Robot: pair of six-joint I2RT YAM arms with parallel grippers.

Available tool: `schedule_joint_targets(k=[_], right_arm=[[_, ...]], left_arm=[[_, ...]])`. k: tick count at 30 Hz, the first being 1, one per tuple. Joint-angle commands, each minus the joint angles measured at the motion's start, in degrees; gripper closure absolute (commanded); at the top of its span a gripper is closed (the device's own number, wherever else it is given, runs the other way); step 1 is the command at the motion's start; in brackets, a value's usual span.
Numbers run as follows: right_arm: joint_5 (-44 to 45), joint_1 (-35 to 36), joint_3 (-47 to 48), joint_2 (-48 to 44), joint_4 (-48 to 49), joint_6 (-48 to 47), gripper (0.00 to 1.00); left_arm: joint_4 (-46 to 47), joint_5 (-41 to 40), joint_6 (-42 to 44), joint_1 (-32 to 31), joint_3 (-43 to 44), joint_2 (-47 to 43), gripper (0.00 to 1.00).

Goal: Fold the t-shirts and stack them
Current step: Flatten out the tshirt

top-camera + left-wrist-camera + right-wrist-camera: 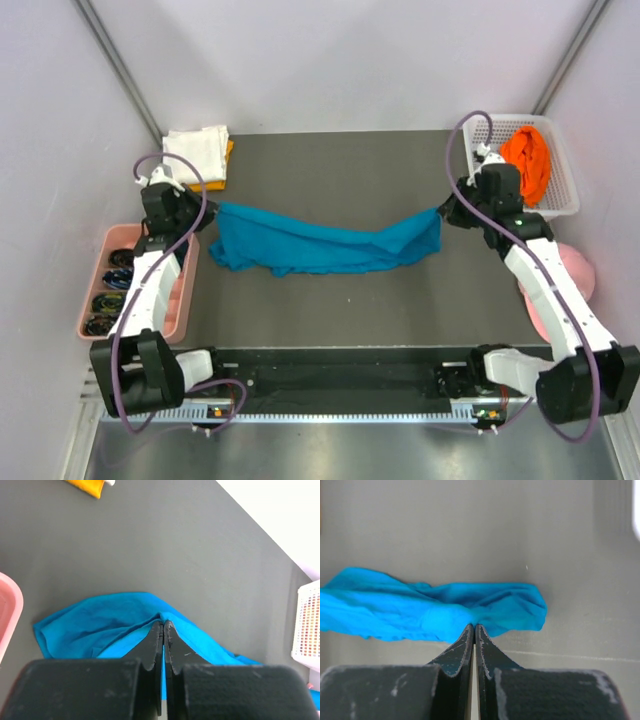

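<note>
Currently, a teal-blue soft cloth t-shirt is stretched as a crumpled band across the middle of the dark grey table, with one end held at each side. The left gripper is fully closed, its jaws pressed together on a raised fold at the shirt's left end. The right gripper is likewise clamped tight, with the shirt's right edge pinched at its tips and lifted slightly. At the far left corner, a white folded cloth shirt is laid on a yellow-orange cloth shirt. A bright orange crumpled shirt is lodged in a white plastic mesh basket at the far right. A pink plastic tray is set along the left edge, and a pink baseball cap is partly hidden behind the right arm.
</note>
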Motion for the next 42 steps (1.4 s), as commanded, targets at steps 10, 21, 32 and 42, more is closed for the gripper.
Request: schedule_joint_targets(k=[10,21,32,42], right_arm=[[2.7,0.1,13.2,-14.8,-2.5,-1.4,1.0],[5.9,0.0,24.6,-26.4,-9.3,-2.8,1.0],[9.6,0.1,30.7,-28.1,-13.2,-4.4,1.0],[9.9,0.1,22.5,-14.9,2.1,-4.0,1.0]], left_arm=[[-14.1,7.3,9.1,0.1,17.6,-6.5,1.0],[-28.3,13.2,12.8,0.1,35.7,-12.9,1.0],[-31.8,12.4,12.1,0.1,41.9,-16.3,1.0],[-14.1,6.9,11.0,0.1,30.2,-8.3,1.0]])
